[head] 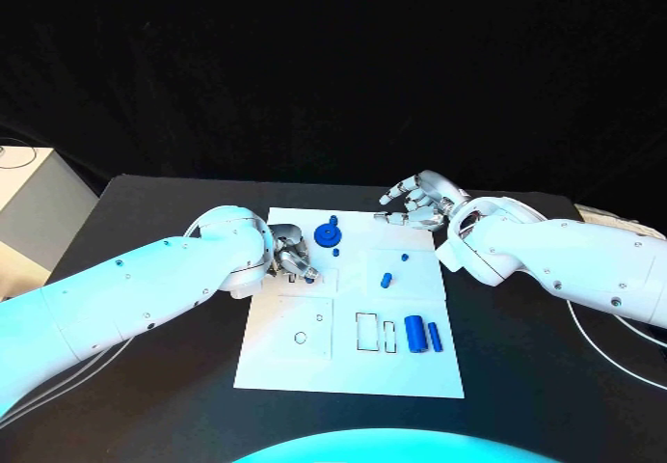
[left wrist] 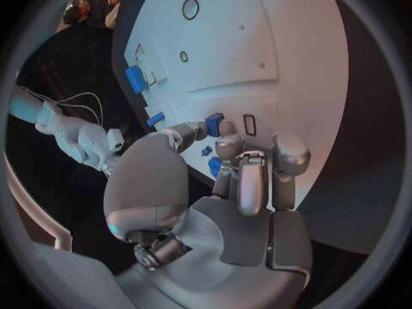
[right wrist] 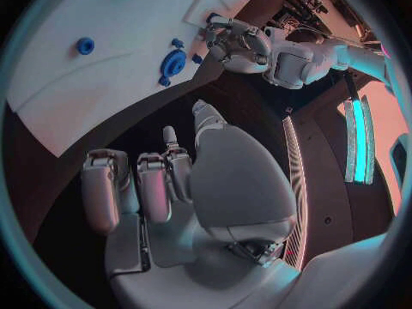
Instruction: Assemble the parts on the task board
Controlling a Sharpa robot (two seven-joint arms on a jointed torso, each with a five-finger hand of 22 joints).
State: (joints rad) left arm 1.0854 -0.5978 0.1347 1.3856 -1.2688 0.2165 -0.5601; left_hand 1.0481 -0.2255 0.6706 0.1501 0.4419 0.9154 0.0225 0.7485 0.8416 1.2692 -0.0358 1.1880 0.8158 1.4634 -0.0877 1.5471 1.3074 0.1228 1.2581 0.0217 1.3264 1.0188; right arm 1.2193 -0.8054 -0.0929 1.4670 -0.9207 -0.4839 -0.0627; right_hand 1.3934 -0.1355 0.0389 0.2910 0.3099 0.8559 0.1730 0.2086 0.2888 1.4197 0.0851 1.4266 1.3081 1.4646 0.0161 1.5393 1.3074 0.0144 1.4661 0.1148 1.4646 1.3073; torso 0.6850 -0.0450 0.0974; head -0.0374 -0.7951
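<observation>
Bench [head: 153,207]: flat, matt black top carrying the board.
Task board [head: 299,371]: a thin white rectangular plate in the middle of the bench, smooth, with raised square panels and small cut-out slots, some rectangular and some round.
Blue disc part [head: 327,234]: a round, wheel-like plastic piece with a small knob on top, standing at the far end of the board, just beside the left hand; in the right wrist view it shows as a ridged blue wheel [right wrist: 172,64].
Small blue parts: a short peg [head: 387,282] and a tiny stud [head: 403,258] sit on the middle right panel, apart from each other.
Blue cylinders: a thick smooth cylinder [head: 414,335] and a thinner rod [head: 434,336] lie side by side near the board's right edge, next to two empty rectangular slots.
Left hand [head: 293,257]: polished silver metal on a glossy white arm, over the board's far left part, its fingers [left wrist: 290,159] curled down close together with the tips above the board surface over a small blue piece [left wrist: 213,124]; I cannot tell whether they pinch anything.
Right hand [head: 417,201]: silver, jointed, off the board's far right corner above the black bench, fingers [right wrist: 105,189] loosely bent and apart, holding nothing.
</observation>
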